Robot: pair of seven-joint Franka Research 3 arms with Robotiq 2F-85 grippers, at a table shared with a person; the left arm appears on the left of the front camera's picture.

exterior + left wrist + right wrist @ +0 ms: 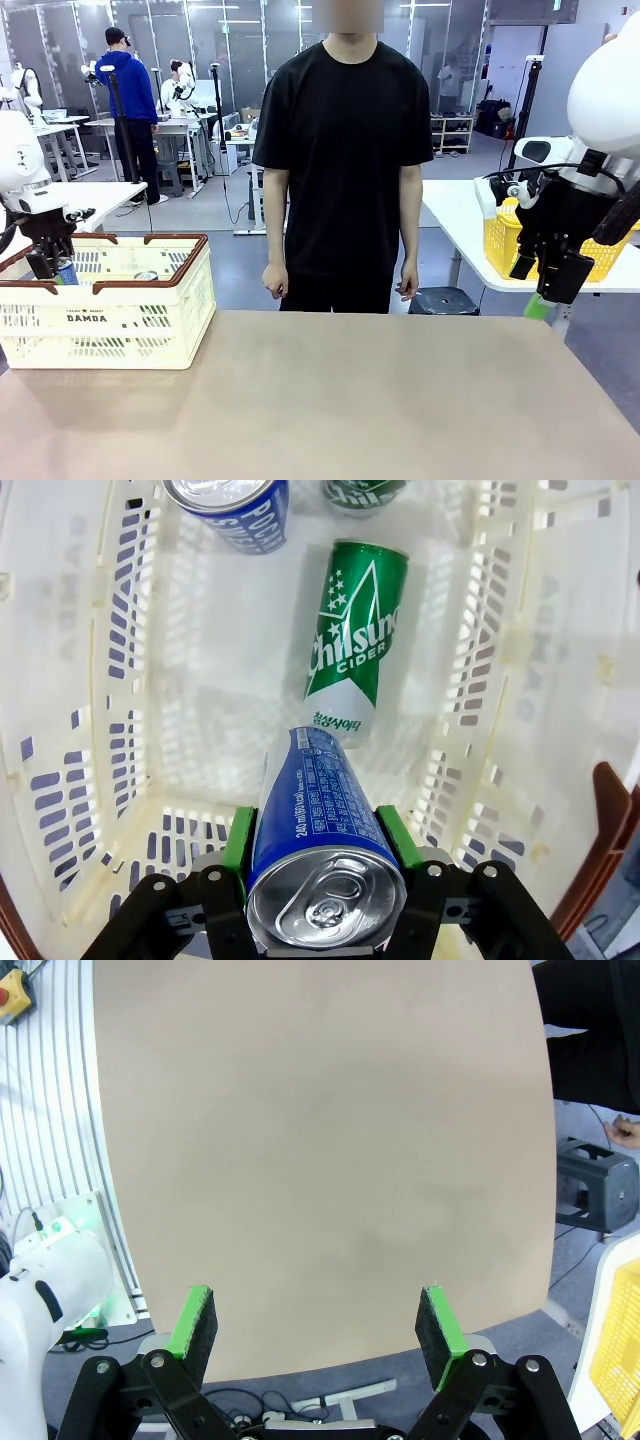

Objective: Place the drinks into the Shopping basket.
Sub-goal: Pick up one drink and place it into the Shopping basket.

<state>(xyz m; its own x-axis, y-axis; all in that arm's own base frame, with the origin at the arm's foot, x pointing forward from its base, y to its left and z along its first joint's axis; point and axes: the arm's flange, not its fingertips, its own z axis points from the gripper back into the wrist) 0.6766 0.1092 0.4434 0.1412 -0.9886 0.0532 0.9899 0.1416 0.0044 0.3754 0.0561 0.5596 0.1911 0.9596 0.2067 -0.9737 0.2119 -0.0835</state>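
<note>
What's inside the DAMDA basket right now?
In the Shopping basket: a green cider can lying on its side, another blue can and a green one at the far end. The left tool holds a blue can inside, hiding the floor beneath.

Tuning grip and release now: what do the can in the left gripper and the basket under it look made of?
Blue can: thin metal, likely aluminium; bare silver top with pull tab, glossy printed wall. Shopping basket: moulded plastic, cream, slightly glossy, with slotted walls and a brown-red rim. Left gripper pads: green, rubbery-looking.
</note>
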